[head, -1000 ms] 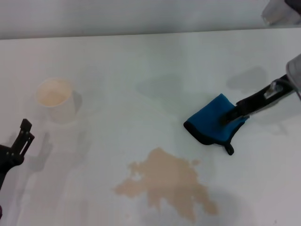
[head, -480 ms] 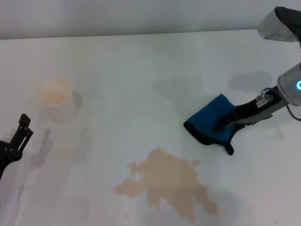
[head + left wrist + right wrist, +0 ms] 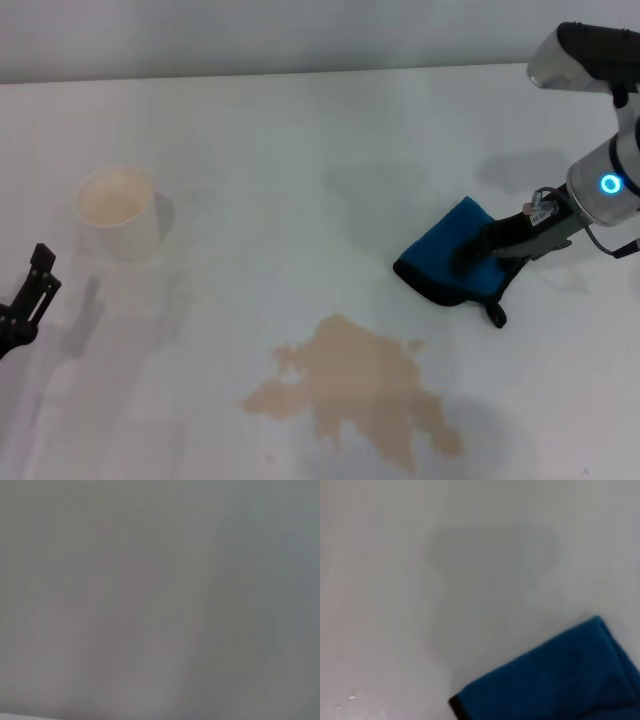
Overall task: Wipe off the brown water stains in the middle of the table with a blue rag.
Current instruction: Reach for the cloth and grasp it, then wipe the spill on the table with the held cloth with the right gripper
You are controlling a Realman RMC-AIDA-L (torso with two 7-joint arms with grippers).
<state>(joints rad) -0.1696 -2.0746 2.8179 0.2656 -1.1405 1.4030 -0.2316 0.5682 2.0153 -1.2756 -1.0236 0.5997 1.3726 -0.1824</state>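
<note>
The blue rag (image 3: 455, 262), folded and black-trimmed, lies on the white table (image 3: 300, 130), apart from the ragged brown water stains (image 3: 355, 390).

Even, bright overhead light, no hard glare. The table (image 3: 300, 140) carries soft grey shadows, several faint ones by the paper cup (image 3: 117, 212). Head view mildly soft. Left wrist view a featureless grey blur. Right wrist view out of focus; blue rag (image 3: 555, 680) edges smeared.
</note>
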